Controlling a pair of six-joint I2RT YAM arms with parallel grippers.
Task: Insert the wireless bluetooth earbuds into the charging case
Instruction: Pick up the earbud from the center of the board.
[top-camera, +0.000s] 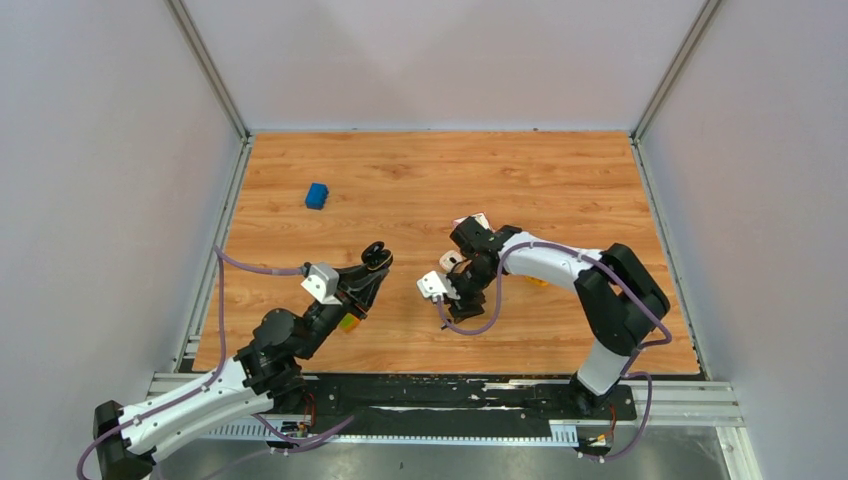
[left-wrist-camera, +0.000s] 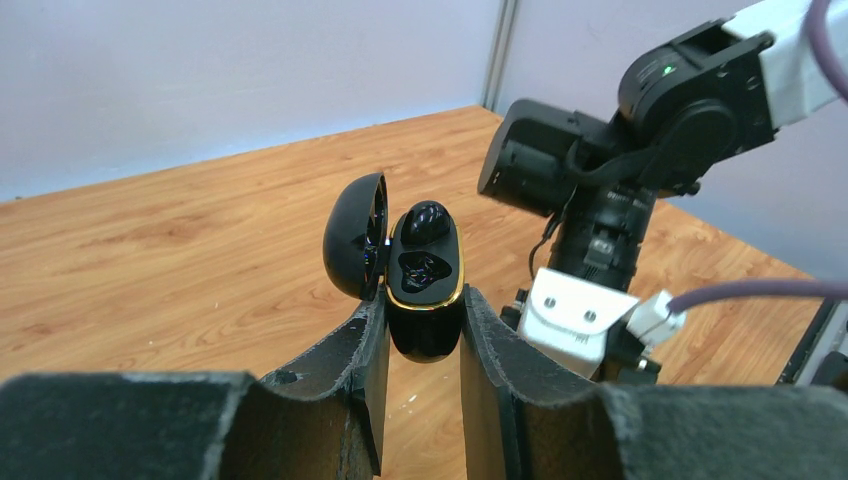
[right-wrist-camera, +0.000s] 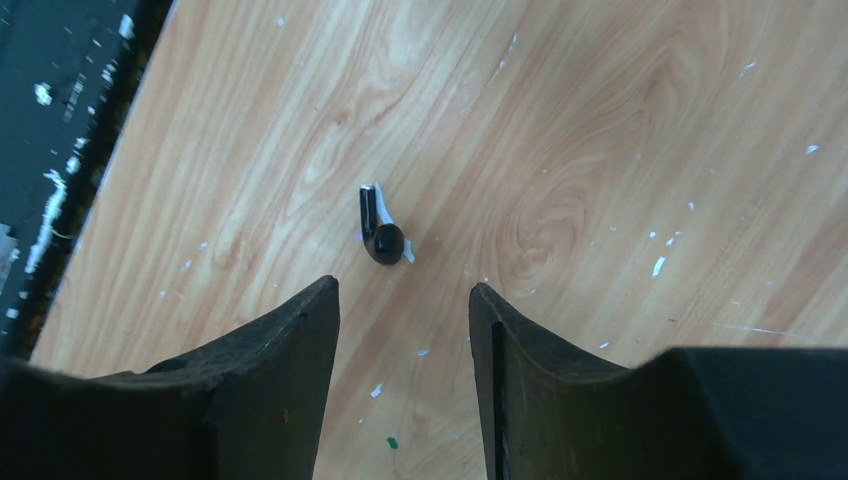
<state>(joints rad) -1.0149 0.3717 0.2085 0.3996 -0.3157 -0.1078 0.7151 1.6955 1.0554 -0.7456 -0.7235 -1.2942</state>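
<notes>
Counts: two arms, one charging case, two earbuds, one blue block. Left end effector (left-wrist-camera: 422, 306) is clenched on the charging case (left-wrist-camera: 425, 300), one finger on each side of the lower shell. The case stands upright above the desk (top-camera: 430, 170) with its lid hinged open toward 9 o'clock in the left wrist view. The case has two wells inside a gold rim. The well at 12 o'clock holds what looks like a seated glossy black earbud (left-wrist-camera: 423, 222). The well at 6 o'clock reads as a bare cavity, though I cannot be sure. In the top view the case sits at about 9 o'clock from the desk centre. Right end effector (right-wrist-camera: 403, 290) is released: the fingers are apart with nothing between them, hanging over the desk and pointing down. The second earbud (right-wrist-camera: 382, 235) is black with a whitish part. It lies alone on the wood at 12 o'clock from the finger gap, just beyond the tips and touching neither finger. The right arm's wrist stands at about 3 o'clock from the case, near it but apart. The blue block (top-camera: 317, 195) rests at about 10 o'clock on the desk, well away from both arms.
</notes>
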